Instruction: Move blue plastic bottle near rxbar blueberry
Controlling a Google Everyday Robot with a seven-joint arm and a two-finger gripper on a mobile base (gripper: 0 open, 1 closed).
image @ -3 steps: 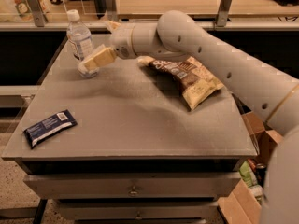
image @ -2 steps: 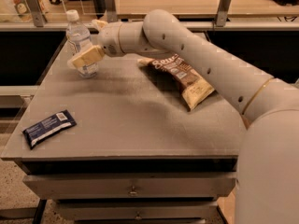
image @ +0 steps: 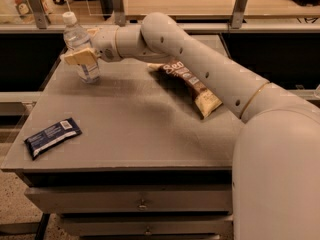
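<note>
The blue plastic bottle (image: 82, 41), clear with a white cap and a pale label, stands upright at the far left of the grey table (image: 135, 129). My gripper (image: 76, 58) is at the bottle's mid-height, its cream tip crossing the front of the bottle. The arm reaches in from the right across the back of the table. The rxbar blueberry (image: 52, 136), a flat dark navy bar with white print, lies near the table's front left corner, well apart from the bottle.
A brown-and-yellow chip bag (image: 192, 86) lies right of centre, under the arm. Drawers (image: 142, 204) sit below the table's front edge. A counter with posts (image: 117, 4) runs behind the table.
My gripper has moved left and slightly away, from beside the bottle to over its middle. The bottle has moved slightly left; the bar and chip bag have not moved.
</note>
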